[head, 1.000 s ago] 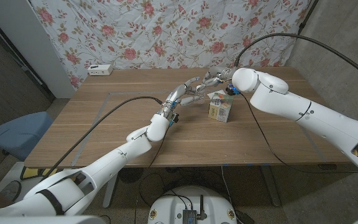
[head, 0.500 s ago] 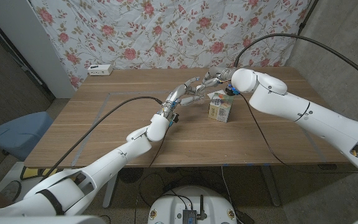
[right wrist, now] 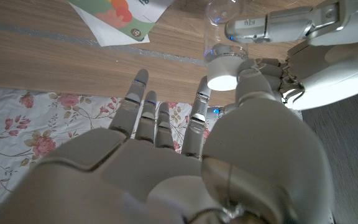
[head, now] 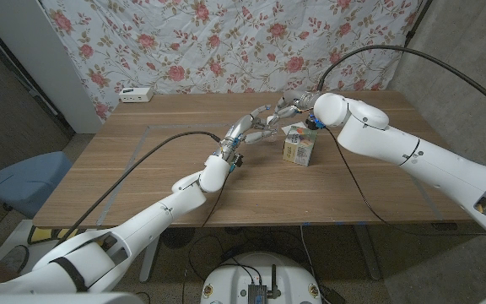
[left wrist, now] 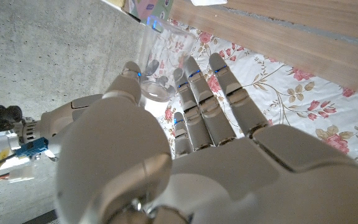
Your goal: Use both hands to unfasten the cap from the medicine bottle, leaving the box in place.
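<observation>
Left hand (head: 256, 127) fingers wrapped around the clear medicine bottle (right wrist: 219, 18) and right hand (head: 289, 107) fingers pinching its white cap (right wrist: 224, 70) meet just left of the box (head: 299, 148) on the wooden table (head: 142, 169), a white device (head: 135, 94) sitting well left at the edge beneath the floral curtain (head: 226, 42).

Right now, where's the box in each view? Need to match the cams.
Head view: box stands on the table, right of centre.
Left wrist view: box corner at the frame edge, past the clear bottle.
Right wrist view: box on the wood beyond the fingertips, beside the bottle.
Shared landmark: floral cloth.
</observation>
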Robot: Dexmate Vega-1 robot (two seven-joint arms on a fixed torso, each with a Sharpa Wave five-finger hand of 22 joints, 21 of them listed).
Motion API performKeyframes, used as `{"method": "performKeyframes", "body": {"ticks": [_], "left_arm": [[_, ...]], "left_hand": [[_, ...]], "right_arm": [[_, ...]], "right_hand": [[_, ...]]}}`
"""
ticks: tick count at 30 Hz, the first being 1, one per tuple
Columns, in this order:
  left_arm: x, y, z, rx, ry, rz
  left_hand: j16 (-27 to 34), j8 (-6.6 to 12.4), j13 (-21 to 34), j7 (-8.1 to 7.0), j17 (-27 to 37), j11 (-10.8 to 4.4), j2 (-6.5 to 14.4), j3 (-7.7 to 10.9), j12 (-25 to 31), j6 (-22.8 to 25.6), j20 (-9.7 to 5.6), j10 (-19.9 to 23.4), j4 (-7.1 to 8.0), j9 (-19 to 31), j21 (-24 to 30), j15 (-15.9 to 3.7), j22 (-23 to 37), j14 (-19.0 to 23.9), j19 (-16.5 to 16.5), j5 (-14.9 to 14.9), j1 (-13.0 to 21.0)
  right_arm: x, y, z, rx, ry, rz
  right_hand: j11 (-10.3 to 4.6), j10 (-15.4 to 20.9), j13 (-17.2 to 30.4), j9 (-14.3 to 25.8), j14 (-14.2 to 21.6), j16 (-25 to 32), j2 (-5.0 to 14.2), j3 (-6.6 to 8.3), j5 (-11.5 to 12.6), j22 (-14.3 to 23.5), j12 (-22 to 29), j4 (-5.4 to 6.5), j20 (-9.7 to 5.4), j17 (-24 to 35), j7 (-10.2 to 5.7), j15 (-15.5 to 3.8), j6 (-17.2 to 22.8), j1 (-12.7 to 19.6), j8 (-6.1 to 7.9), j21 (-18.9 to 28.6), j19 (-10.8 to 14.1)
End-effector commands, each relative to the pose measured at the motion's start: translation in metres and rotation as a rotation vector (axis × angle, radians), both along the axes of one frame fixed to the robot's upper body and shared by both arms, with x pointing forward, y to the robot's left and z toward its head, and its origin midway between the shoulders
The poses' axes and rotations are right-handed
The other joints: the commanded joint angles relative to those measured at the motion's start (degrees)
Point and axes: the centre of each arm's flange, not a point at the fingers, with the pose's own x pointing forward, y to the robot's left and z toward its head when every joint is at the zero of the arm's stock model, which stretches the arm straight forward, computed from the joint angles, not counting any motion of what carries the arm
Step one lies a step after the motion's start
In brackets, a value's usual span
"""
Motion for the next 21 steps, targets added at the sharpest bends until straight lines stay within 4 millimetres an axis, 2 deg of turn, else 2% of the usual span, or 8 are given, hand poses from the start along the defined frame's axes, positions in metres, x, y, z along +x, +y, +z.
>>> {"method": "performKeyframes", "body": {"ticks": [1,6,21], "left_arm": [[0.0011,-0.0007,-0.0001,-0.001,0.004,0.001],[0.0014,-0.001,0.0001,0.0,0.005,0.0],[0.0022,-0.0024,0.0021,0.006,0.008,-0.002]], "left_hand": [[0.06,0.26,0.3,-0.22,0.09,-3.34,0.24,0.33,0.22,0.71,0.01,3.59,0.06,0.16,-0.04,-2.61,0.16,0.48,-0.15,0.36,0.08],[0.08,0.28,0.3,-0.07,0.09,-3.3,0.28,0.4,0.21,0.81,0.02,3.55,0.06,0.16,-0.04,-2.68,0.16,0.53,-0.17,0.36,0.07],[0.07,0.2,0.3,-0.12,0.1,-3.28,0.33,0.56,0.2,0.75,0.05,3.51,0.1,0.16,-0.03,-2.61,0.16,0.44,-0.18,0.35,-0.08]], "right_arm": [[0.0021,-0.001,0.0019,0.006,0.005,0.011],[0.0028,-0.0015,0.002,0.005,0.019,0.02],[0.0048,-0.0026,0.0057,0.007,0.056,0.055]], "right_hand": [[-0.9,-0.11,0.12,0.06,0.1,0.22,0.6,1.09,0.2,0.04,-0.17,-0.06,-0.63,0.25,-0.2,-0.36,0.09,1.42,0.14,0.04,0.26],[-1.36,-0.19,0.08,-0.22,-0.16,0.07,1.58,2.39,0.31,0.03,-0.35,-0.3,-0.85,0.34,-1.19,-0.51,0.04,3.09,0.04,-0.08,0.1],[-2.64,-1.74,0.01,-0.88,-1.2,-0.42,2.76,4.52,0.55,0.06,-1.06,-0.36,-0.22,0.48,-3.36,-0.54,-1.65,5.49,-0.97,-0.25,-0.32]]}}
